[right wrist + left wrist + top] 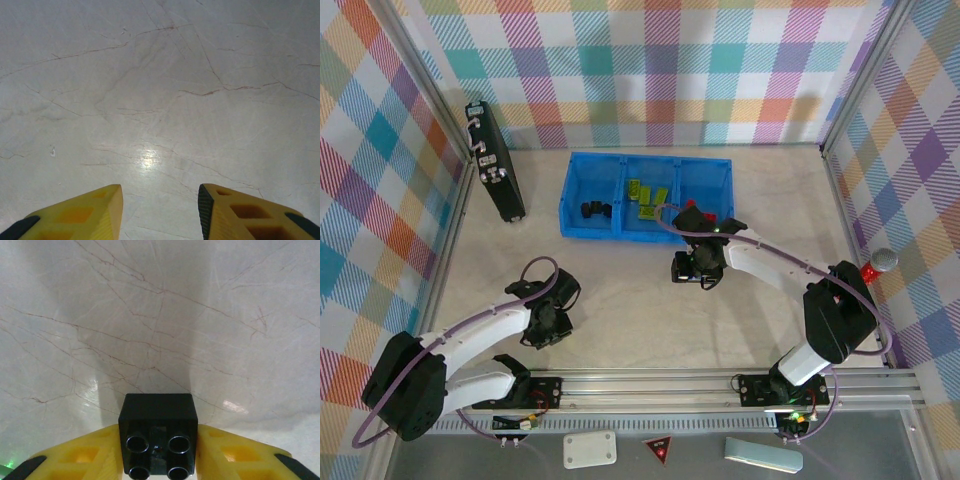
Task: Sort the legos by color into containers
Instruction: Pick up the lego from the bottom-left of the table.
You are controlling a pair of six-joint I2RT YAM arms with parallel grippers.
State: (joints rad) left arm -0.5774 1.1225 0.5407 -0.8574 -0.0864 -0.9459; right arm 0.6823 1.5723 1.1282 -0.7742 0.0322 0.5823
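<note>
The left gripper [158, 432] pinches a small black plastic cube brick [158, 412] between its yellow fingers [90, 455], the brick's studs toward the lens, over the pale marbled tabletop [640, 310]. Its arm is folded low at the lower left of the top view. The right gripper [160, 192] points down, jaws apart and nothing between them, with its arm stretched to just below the long blue plastic tray [572, 190] at upper centre. There, lime-green bricks [648, 192] lie in the middle compartment and black bricks [596, 210] in the left.

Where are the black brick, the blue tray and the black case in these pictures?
black brick [158, 437]: left wrist view, its studded top.
blue tray [600, 165]: top external view, far wall.
black case [496, 162]: top external view, its middle.
</note>
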